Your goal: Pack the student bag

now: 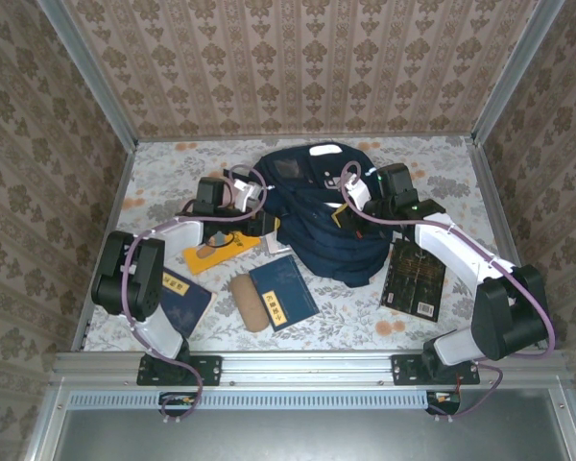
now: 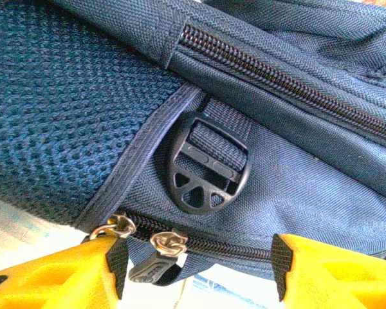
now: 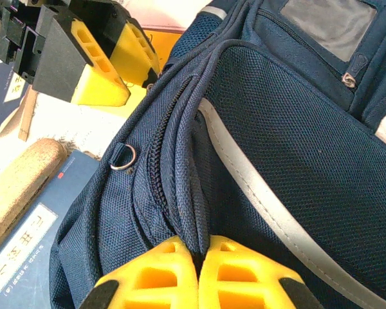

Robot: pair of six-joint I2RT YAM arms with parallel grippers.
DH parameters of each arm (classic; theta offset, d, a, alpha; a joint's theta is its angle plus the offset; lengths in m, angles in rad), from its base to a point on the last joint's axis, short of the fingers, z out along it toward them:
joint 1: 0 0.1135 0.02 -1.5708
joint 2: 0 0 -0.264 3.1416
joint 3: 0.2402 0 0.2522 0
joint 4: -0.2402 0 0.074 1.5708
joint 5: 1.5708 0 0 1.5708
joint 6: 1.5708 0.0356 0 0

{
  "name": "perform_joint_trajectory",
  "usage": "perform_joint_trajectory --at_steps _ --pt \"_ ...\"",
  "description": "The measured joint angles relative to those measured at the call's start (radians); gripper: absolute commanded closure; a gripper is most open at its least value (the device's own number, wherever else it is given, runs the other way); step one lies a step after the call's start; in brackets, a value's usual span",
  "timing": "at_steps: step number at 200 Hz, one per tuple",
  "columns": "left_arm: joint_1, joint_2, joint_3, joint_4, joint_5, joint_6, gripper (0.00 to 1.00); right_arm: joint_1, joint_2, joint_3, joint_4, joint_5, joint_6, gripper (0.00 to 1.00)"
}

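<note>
Right gripper (image 3: pixel 198 248) was clamped on a fold of the student bag (image 3: pixel 296 129); left gripper (image 2: pixel 198 261) stood spread apart beside its 2 zipper pulls (image 2: pixel 167 243).

Blue book (image 1: pixel 282 293), tan case (image 1: pixel 250 302) — floral table (image 1: pixel 163 168).

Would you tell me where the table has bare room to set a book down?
Bare cloth: front edge between the middle blue book and the black book; far-left corner beyond the left gripper. Crowded left of the student bag.
</note>
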Motion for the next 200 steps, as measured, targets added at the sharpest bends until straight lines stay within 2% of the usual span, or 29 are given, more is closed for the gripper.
perform_joint_trajectory --at_steps 71,132,200 --pt "-0.005 0.044 0.000 0.038 0.021 -0.018 0.39 0.000 0.000 0.000 0.000 -0.007 0.016 1.00" --pt "-0.013 0.055 0.000 0.058 0.035 -0.029 0.49 0.000 0.000 0.000 0.006 -0.014 0.027 1.00" --pt "-0.030 0.055 -0.015 0.060 0.022 -0.026 0.49 0.000 0.000 0.000 0.006 -0.015 0.034 1.00"
